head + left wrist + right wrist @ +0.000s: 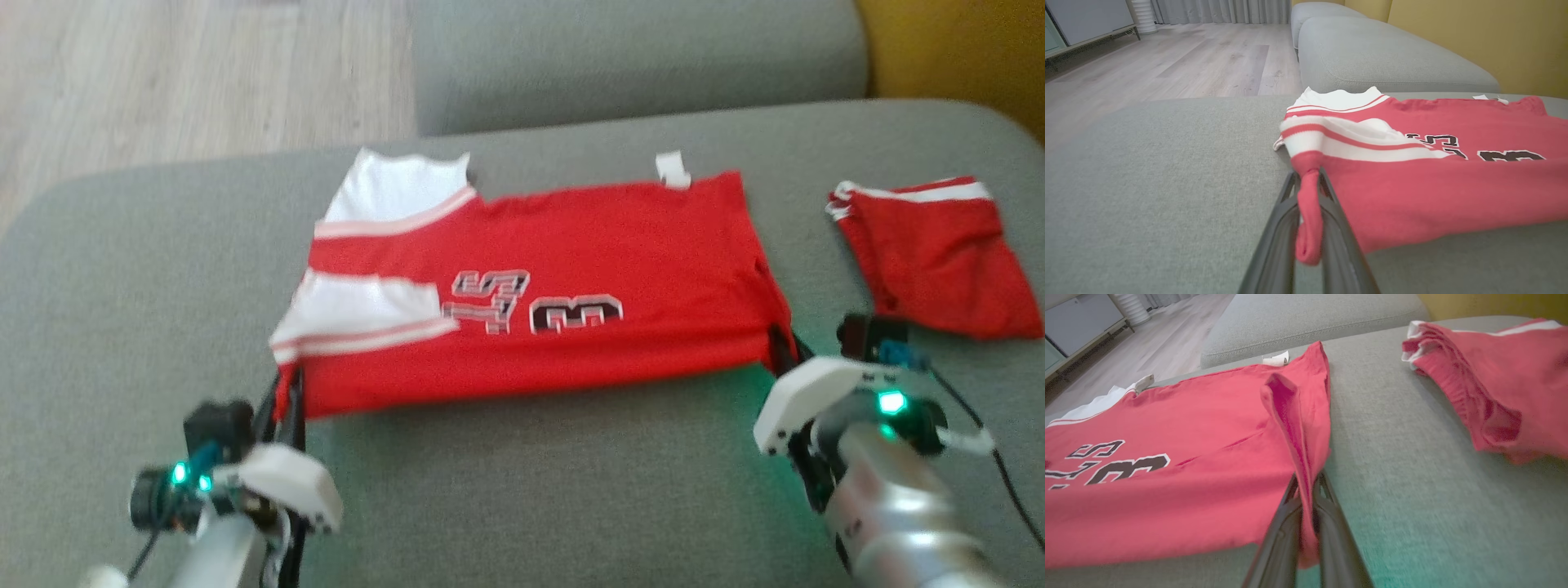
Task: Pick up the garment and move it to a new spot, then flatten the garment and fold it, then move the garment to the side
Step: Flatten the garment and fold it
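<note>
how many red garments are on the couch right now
2. The red jersey lies spread on the couch, near corners pinched by the left gripper and right gripper. A smaller folded red garment lies apart on the robot's right. None looks hidden.

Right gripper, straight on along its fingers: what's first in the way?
The red shirt: the right gripper is shut on its corner, and its raised fold lies directly ahead. Depth beyond is unclear.
</note>
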Tool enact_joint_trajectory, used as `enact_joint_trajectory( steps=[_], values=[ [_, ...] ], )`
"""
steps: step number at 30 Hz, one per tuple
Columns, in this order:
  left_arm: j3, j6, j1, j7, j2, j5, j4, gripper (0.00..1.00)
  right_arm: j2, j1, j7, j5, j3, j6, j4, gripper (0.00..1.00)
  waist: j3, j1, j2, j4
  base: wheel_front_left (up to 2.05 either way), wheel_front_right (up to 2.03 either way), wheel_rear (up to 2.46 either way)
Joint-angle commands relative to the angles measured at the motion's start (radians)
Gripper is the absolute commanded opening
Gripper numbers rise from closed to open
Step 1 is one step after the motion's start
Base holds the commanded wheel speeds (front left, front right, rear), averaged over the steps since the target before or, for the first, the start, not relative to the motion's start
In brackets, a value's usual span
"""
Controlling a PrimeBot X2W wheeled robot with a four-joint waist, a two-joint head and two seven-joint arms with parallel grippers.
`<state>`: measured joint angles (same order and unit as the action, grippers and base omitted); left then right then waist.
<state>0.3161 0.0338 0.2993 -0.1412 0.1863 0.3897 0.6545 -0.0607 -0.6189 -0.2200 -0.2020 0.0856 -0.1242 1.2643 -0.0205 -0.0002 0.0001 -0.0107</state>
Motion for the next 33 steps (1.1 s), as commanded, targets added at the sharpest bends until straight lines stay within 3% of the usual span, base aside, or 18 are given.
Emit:
enact_joint_trajectory(
  steps=[1, 16, 24, 25, 26, 28, 29, 30, 31, 32, 33],
  values=[
    [-0.040, 0.011, 0.009, -0.003, 0.036, 0.008, -0.043, 0.00, 0.010, -0.008, -0.008, -0.022, 0.024, -0.007, -0.029, 0.00, 0.035, 0.0002, -0.0001, -0.014, 0.00, 0.00, 0.00],
    [-0.027, 0.071, -0.222, 0.060, 0.061, 0.028, -0.268, 0.00, 0.010, 0.134, 0.069, -0.073, 0.013, -0.007, -0.116, 0.00, 0.100, 0.0002, -0.0001, -0.037, 0.00, 0.00, 0.00],
    [-0.007, 0.071, -0.250, 0.083, 0.066, 0.030, -0.301, 0.00, 0.010, 0.207, 0.129, -0.073, -0.012, -0.007, -0.237, 0.00, 0.089, 0.0002, -0.0001, -0.033, 0.00, 0.00, 0.00],
    [-0.006, 0.071, -0.249, 0.082, 0.065, 0.030, -0.301, 0.00, 0.010, 0.215, 0.131, -0.067, -0.022, -0.007, -0.256, 0.27, 0.087, 0.0002, -0.0001, -0.032, 0.00, 0.00, 0.00],
    [-0.005, 0.071, -0.246, 0.081, 0.064, 0.031, -0.300, 0.00, 0.010, 0.224, 0.137, -0.060, -0.030, -0.007, -0.275, 0.96, 0.084, 0.0002, -0.0001, -0.031, 0.00, 0.00, 0.00],
    [-0.005, 0.070, -0.244, 0.079, 0.064, 0.032, -0.297, 0.00, 0.010, 0.232, 0.143, -0.055, -0.036, -0.007, -0.296, 1.00, 0.082, 0.0002, -0.0001, -0.031, 0.00, 0.00, 0.00],
    [-0.006, 0.070, -0.241, 0.075, 0.063, 0.033, -0.294, 0.10, 0.010, 0.240, 0.149, -0.052, -0.043, -0.007, -0.318, 1.00, 0.079, 0.0002, -0.0001, -0.030, 0.00, 0.00, 0.00],
    [-0.007, 0.071, -0.237, 0.069, 0.062, 0.034, -0.292, 0.47, 0.010, 0.247, 0.156, -0.048, -0.050, -0.007, -0.341, 1.00, 0.076, 0.0002, -0.0001, -0.029, 0.00, 0.00, 0.00],
    [-0.008, 0.071, -0.233, 0.064, 0.062, 0.035, -0.289, 0.93, 0.010, 0.254, 0.165, -0.045, -0.057, -0.007, -0.365, 1.00, 0.074, 0.0002, -0.0001, -0.029, 0.00, 0.00, 0.00],
    [-0.009, 0.072, -0.228, 0.059, 0.061, 0.035, -0.286, 1.00, 0.010, 0.261, 0.169, -0.042, -0.066, -0.007, -0.392, 1.00, 0.071, 0.0002, -0.0001, -0.028, 0.00, 0.00, 0.00],
    [-0.012, 0.073, -0.223, 0.053, 0.057, 0.039, -0.286, 1.00, 0.010, 0.268, 0.172, -0.037, -0.077, -0.007, -0.421, 1.00, 0.069, 0.0002, -0.0001, -0.027, 0.00, 0.00, 0.00]
  ],
)
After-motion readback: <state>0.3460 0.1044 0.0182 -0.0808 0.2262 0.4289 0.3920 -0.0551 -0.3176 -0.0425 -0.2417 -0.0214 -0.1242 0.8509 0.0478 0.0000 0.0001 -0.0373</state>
